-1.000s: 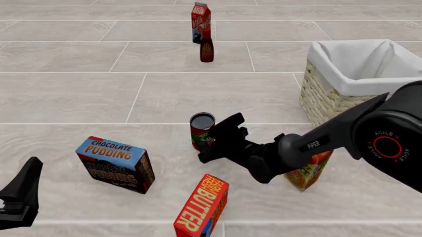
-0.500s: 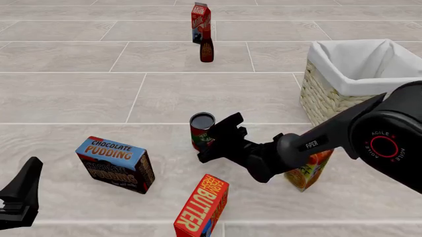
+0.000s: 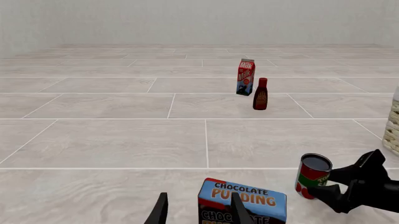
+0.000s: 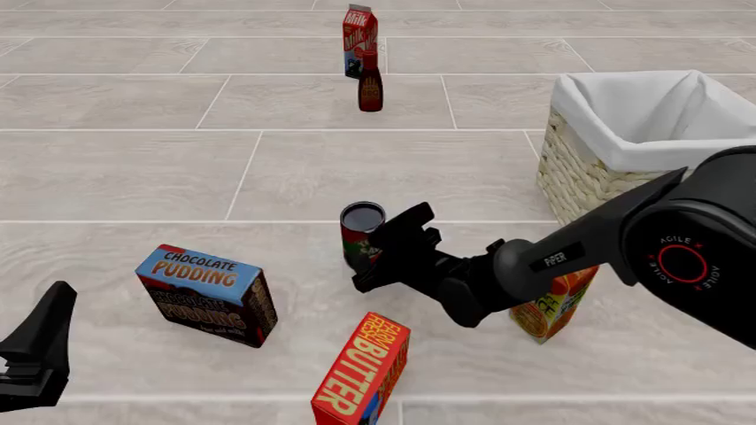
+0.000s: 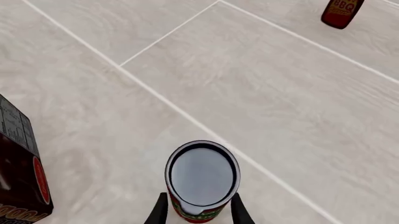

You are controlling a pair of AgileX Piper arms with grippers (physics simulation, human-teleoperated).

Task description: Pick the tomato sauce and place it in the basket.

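In the left wrist view, the left pincer point(image 3: 197, 211) shows two dark fingertips standing apart, holding nothing, near the chocolate pudding box point(image 3: 243, 201). The tomato sauce can point(image 3: 312, 176) stands upright on the tiled desk point(image 3: 112, 140), with the right pincer point(image 3: 334, 183) straddling it. Far back stand the milk carton point(image 3: 245, 77) and the BBQ sauce bottle point(image 3: 260, 94).

In the front view, the tomato sauce can point(image 4: 361, 234) stands mid-desk between the right pincer's point(image 4: 388, 251) fingers, well apart from the basket point(image 4: 632, 142) at the right. A butter box point(image 4: 360, 369) stands nearer the camera, and an orange carton point(image 4: 553, 304) shows behind the right arm. The left pincer point(image 4: 35, 354) sits at the lower left.

In the right wrist view, the fingertips point(image 5: 160, 211) flank the tomato sauce can point(image 5: 202, 179), each close against its side; whether they press it I cannot tell.
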